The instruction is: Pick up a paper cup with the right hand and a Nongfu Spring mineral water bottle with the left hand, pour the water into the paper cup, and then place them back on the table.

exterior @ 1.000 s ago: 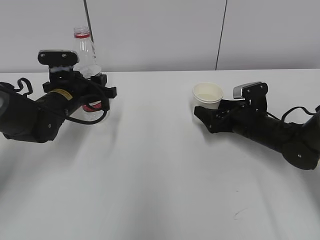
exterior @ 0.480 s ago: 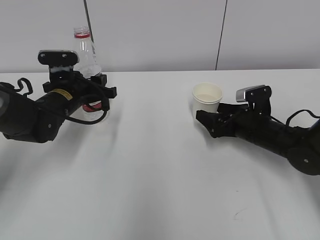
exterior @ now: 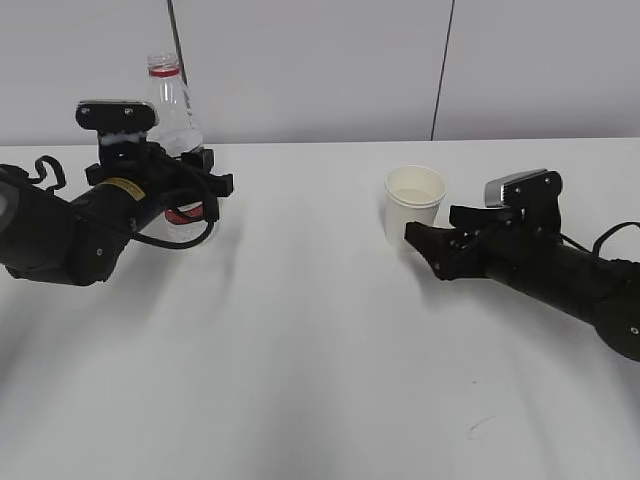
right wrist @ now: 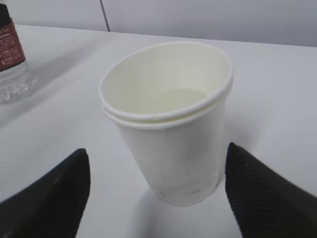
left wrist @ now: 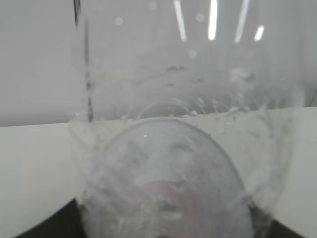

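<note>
The paper cup (exterior: 414, 205) stands upright on the white table (exterior: 320, 350) and holds a little clear water (right wrist: 181, 94). My right gripper (exterior: 425, 240) is open just right of the cup, low over the table. In the right wrist view the cup (right wrist: 168, 124) sits between the spread fingertips (right wrist: 74, 173) without touching them. The clear Nongfu Spring bottle (exterior: 172, 100) with a red neck ring stands at the back left. My left gripper (exterior: 190, 190) is closed round its middle. The bottle fills the left wrist view (left wrist: 168, 148), with dark fingers at both of its sides.
A pale wall with two dark vertical seams (exterior: 440, 70) runs behind the table. The bottle's base and red label also show at the left edge of the right wrist view (right wrist: 10, 54). A small dark scuff (exterior: 478, 428) marks the front right of the table.
My right gripper has drawn back to the right, away from the cup, which stays standing in place. The left arm and the bottle have not moved.
</note>
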Motion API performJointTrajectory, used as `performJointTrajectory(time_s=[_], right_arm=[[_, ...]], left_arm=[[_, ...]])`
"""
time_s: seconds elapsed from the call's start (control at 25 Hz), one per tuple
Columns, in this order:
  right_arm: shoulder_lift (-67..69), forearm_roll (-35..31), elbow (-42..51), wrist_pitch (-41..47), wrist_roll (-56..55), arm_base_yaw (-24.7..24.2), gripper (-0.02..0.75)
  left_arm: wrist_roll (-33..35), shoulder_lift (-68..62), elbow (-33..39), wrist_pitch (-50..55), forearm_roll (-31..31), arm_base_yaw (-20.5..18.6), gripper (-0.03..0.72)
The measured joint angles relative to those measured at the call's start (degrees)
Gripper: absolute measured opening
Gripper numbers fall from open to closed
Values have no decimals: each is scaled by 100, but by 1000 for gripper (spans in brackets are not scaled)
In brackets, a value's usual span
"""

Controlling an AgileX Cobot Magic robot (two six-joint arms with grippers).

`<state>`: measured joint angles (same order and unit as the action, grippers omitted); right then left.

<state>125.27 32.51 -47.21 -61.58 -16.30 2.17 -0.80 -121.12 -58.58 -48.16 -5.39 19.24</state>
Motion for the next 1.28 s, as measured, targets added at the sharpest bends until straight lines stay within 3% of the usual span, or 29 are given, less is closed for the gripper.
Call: performJointTrajectory(time_s=[0.68, 0.96, 1.28], right_arm=[[-1120, -164, 802, -11, 120, 0, 587], [-1335, -164, 816, -11, 120, 0, 586], [-1734, -40, 1029, 78, 120, 0, 586]], left_arm=[[0, -48, -11, 78, 5, 0, 314], [0, -89, -11, 139, 50, 0, 498], [153, 53, -6, 401, 221, 0, 533]])
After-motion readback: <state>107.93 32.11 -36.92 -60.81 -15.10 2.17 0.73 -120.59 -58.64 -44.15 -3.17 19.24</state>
